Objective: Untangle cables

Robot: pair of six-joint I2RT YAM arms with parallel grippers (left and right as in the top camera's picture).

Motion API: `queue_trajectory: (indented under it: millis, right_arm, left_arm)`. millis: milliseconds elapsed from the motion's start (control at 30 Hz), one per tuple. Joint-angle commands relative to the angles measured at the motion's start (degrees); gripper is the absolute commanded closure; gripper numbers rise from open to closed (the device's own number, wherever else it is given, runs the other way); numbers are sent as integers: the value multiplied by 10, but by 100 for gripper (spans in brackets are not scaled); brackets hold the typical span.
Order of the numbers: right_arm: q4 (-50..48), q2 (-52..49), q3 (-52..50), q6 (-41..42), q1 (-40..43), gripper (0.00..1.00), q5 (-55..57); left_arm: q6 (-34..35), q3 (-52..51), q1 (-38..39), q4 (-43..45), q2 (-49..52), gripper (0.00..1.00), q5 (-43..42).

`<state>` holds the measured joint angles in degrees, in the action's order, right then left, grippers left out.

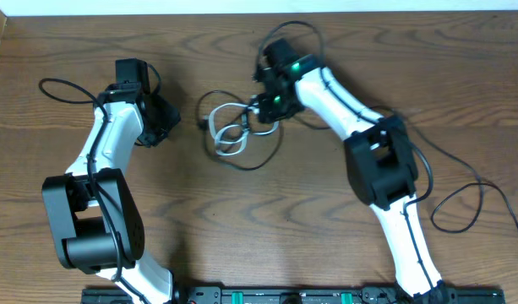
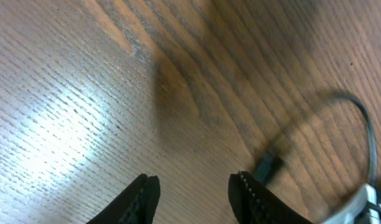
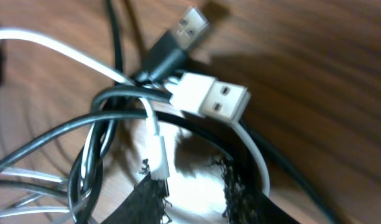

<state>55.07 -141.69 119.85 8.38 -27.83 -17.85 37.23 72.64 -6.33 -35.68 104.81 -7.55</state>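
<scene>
Left gripper (image 2: 193, 188) tilted low over table (image 2: 84, 93), jaws apart, holding nothing. Right gripper (image 3: 193, 185) down on cables (image 3: 125, 102), jaws narrowly apart.

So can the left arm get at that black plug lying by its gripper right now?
Probably yes: the left gripper is open and empty, and the black plug lies on the table just past one fingertip, with nothing between them.

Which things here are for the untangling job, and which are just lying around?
For the job:
- cables, in a tangle
- white plug
- black plug
- black cable, trailing on the right

Just lying about:
- table
</scene>
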Motion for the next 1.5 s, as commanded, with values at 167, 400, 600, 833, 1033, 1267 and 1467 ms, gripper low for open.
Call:
queue_trajectory:
  millis: [167, 400, 600, 833, 1033, 1267, 1467]
  right_arm:
    - [28, -18, 106, -11, 25, 64, -67]
    - [12, -19, 75, 129, -22, 49, 17]
    - [-49, -19, 0, 169, -63, 67, 122]
    - [-76, -1, -7, -53, -101, 99, 30]
    - [-86, 31, -6, -158, -68, 99, -299]
    - [-86, 31, -6, -158, -6, 99, -460]
    - [-72, 29, -8, -158, 24, 99, -490]
  left_arm:
    - [-11, -4, 0, -11, 5, 47, 7]
    - [-10, -4, 0, -11, 5, 47, 7]
    - [-10, -4, 0, -11, 5, 47, 7]
    - [-41, -4, 0, -8, 5, 47, 7]
    - [-135, -4, 0, 16, 5, 45, -93]
    - [-185, -4, -3, 33, 5, 45, -198]
    - [-246, -4, -13, 50, 5, 45, -340]
